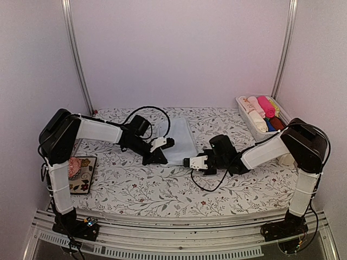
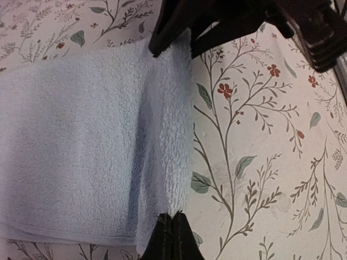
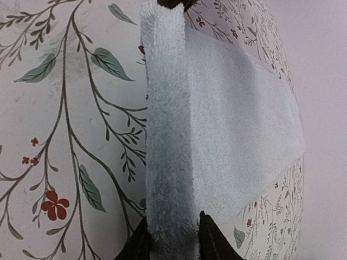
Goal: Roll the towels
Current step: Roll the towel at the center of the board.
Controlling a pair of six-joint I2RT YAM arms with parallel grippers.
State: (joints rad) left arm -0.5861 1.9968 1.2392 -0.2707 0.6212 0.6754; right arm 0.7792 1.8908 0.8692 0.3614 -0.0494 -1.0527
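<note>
- Table [image 1: 162,189]: there is bare flowered cover on every side of the cloth. The back wall and the basket [image 1: 248,125] of rolled cloths at the far right limit travel.
- Light blue towel [image 1: 180,140]: it lies flat mid-table with its near edge turned into a first roll. It is probably light, limp terry, best held at the roll's two ends.
- Left fingers [image 2: 172,241]: closed, pinching one end of the roll.
- Right fingers [image 3: 209,238]: closing on the other end.
</note>
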